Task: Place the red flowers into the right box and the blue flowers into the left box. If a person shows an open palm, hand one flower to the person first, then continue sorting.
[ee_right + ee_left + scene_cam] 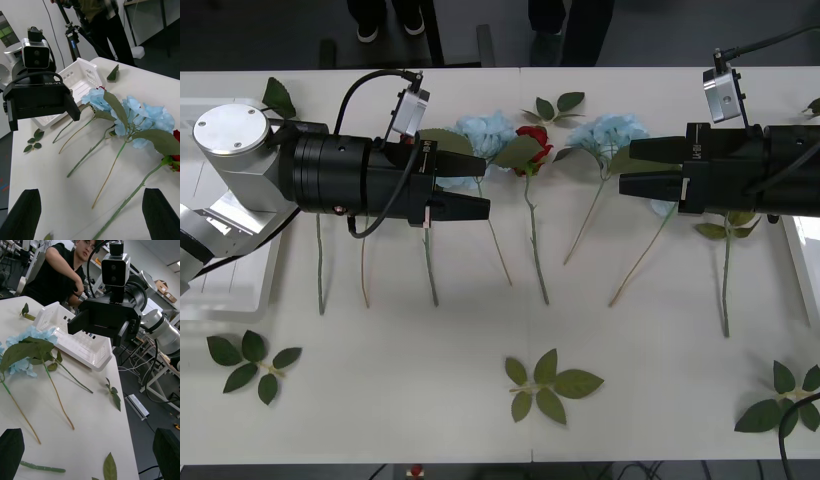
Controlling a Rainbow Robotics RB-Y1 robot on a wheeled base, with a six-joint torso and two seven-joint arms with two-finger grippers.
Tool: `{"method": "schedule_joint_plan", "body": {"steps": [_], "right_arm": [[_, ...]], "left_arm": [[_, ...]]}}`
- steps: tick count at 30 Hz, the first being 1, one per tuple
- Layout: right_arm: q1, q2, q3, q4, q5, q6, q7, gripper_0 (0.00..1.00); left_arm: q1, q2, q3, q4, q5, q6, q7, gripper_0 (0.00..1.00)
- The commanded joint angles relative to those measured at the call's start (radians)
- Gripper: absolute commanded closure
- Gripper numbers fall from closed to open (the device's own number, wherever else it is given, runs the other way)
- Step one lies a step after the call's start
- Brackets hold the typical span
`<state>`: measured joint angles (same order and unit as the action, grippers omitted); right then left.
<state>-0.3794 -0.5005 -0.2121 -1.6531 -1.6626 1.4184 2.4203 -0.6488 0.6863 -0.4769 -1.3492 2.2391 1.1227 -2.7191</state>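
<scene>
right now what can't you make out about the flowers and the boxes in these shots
- Blooms of the leftmost stems: front view, hidden under the black left hand.
- Shallow white slotted plastic left box: front view, partly covered by the left arm and cut off by the edge.
- White-rimmed right box: front view, cut off by the edge.
- Small dark-red rose: right wrist view, cut off by the edge.
</scene>
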Motion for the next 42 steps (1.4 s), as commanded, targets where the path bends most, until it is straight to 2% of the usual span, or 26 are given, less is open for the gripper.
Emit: {"method": "schedule_joint_plan", "body": {"steps": [1, 7, 11, 14, 20, 22, 23, 25, 30, 37, 42], "right_arm": [[0.031, 0.033, 0.008, 0.003, -0.005, 0.004, 0.034, 0.22], [0.031, 0.037, 0.007, 0.012, -0.005, -0.001, 0.034, 0.21], [0.002, -0.009, 0.000, 0.012, 0.000, -0.016, 0.025, 0.22], [-0.012, -0.059, -0.001, 0.012, 0.009, -0.041, -0.023, 0.21], [-0.016, -0.197, -0.003, 0.015, 0.168, -0.099, -0.153, 0.21], [-0.006, -0.237, -0.004, 0.016, 0.291, -0.096, -0.219, 0.22], [-0.004, -0.242, -0.003, 0.016, 0.311, -0.093, -0.231, 0.21], [-0.003, -0.253, -0.009, 0.024, 0.399, -0.038, -0.314, 0.22], [-0.003, -0.248, -0.058, 0.024, 0.583, 0.122, -0.503, 0.22], [0.028, -0.197, -0.061, 0.026, 0.797, 0.180, -0.695, 0.22], [0.030, -0.104, -0.052, 0.065, 0.934, 0.099, -0.782, 0.22]], "left_arm": [[0.090, -0.027, -0.017, 0.021, -0.001, 0.014, 0.014, 0.00], [0.052, 0.007, -0.028, 0.032, 0.036, 0.015, 0.014, 0.00], [0.017, 0.079, -0.040, 0.032, 0.083, 0.014, 0.014, 0.00], [-0.022, 0.157, -0.105, 0.030, 0.152, -0.014, 0.014, 0.00], [-0.189, 0.418, -0.442, -0.067, 0.375, -0.204, 0.108, 0.00], [-0.298, 0.510, -0.602, -0.137, 0.416, -0.319, 0.216, 0.00], [-0.318, 0.524, -0.629, -0.150, 0.418, -0.337, 0.240, 0.00], [-0.420, 0.575, -0.761, -0.206, 0.421, -0.416, 0.401, 0.00], [-0.598, 0.596, -0.950, -0.223, 0.338, -0.457, 0.700, 0.00], [-0.730, 0.544, -1.063, -0.186, 0.023, -0.440, 1.220, 0.00], [-0.743, 0.518, -1.005, -0.202, -0.363, -0.290, 1.759, 0.00]]}}
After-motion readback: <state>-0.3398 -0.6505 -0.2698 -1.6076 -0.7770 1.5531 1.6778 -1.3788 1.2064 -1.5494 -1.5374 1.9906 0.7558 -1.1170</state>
